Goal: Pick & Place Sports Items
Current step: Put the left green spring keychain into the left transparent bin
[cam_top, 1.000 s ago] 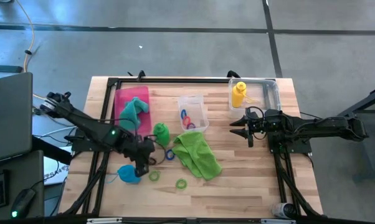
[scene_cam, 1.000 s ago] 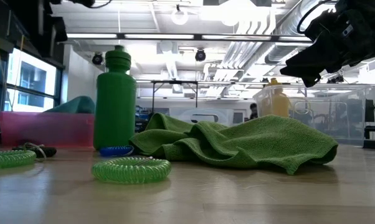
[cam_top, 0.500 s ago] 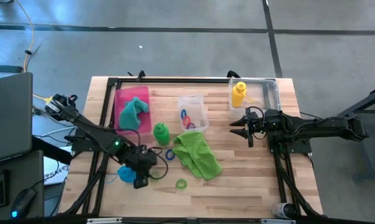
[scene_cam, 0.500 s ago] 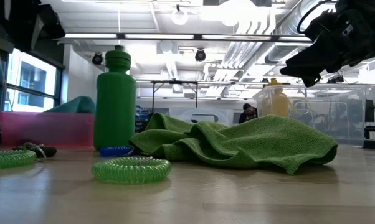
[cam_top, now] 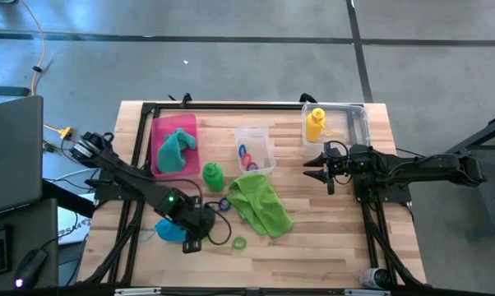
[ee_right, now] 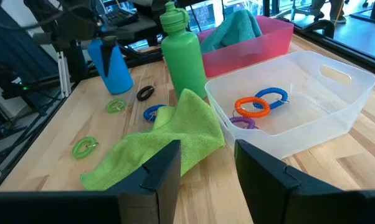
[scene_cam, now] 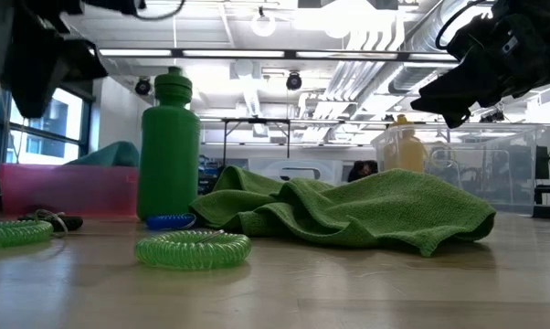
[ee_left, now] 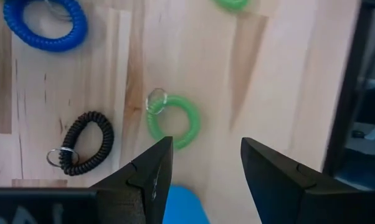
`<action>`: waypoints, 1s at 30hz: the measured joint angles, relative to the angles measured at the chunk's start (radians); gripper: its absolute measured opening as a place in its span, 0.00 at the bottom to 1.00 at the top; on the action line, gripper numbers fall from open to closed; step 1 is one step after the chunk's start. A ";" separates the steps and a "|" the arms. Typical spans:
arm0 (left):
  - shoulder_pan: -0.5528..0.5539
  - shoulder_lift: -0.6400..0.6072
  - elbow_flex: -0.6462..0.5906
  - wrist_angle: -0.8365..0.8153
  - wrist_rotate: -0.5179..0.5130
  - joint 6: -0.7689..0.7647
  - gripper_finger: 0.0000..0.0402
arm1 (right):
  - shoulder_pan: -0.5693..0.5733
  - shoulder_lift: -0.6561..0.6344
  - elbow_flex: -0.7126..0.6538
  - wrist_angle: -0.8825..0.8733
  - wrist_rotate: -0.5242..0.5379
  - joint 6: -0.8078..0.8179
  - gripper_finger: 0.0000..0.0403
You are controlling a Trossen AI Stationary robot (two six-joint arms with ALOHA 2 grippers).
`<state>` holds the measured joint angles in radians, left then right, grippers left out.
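Two arms: left arm reaches across the near left of the table; right arm waits at the far right, near the clear box holding the yellow bottle (cam_top: 315, 123).
Table (cam_top: 330, 238): wood top, sports items spread over its left and middle.
Pink tray (cam_top: 162, 130): far left, teal towel (cam_top: 176, 148) lying in it.
Lime green towel (cam_top: 260, 204): crumpled at mid-table, just beside the small clear box (cam_top: 255, 134).
Green bottle (cam_top: 212, 173): upright between tray and lime towel.
Blue bottle (cam_top: 168, 229): near left edge, right by the left gripper.
Left gripper (ee_left: 203, 163): fingers parted and empty, poised above a green ring (ee_left: 173, 120); whether the fingertips touch the wood is hard to say from here.
Right gripper (cam_top: 312, 169): fingers apart with nothing between them, hovering clear of the table.
Rings: orange ring (ee_right: 252, 107) and a blue one already in the small clear box; a blue ring (ee_left: 45, 23), a black ring (ee_left: 86, 142) and other green ones lie loose on the wood.
Step in hand: probably lining up on the loose green ring.
Next move: lower until the fingers straddle the ring's coil, close, then lift it toward the small box.
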<state>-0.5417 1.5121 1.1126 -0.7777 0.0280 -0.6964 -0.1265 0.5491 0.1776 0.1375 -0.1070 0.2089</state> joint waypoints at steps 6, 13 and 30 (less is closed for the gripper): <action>0.033 0.037 0.000 -0.002 -0.003 0.012 0.46 | 0.000 0.000 0.000 -0.001 0.000 0.000 0.35; 0.055 0.049 0.000 -0.006 -0.026 0.094 0.46 | 0.000 0.000 0.000 -0.001 0.000 0.000 0.35; 0.048 0.187 -0.002 0.009 -0.016 0.176 0.46 | 0.000 0.000 0.000 -0.007 0.000 0.000 0.35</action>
<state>-0.4938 1.6988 1.1109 -0.7690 0.0117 -0.5205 -0.1263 0.5491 0.1776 0.1307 -0.1071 0.2089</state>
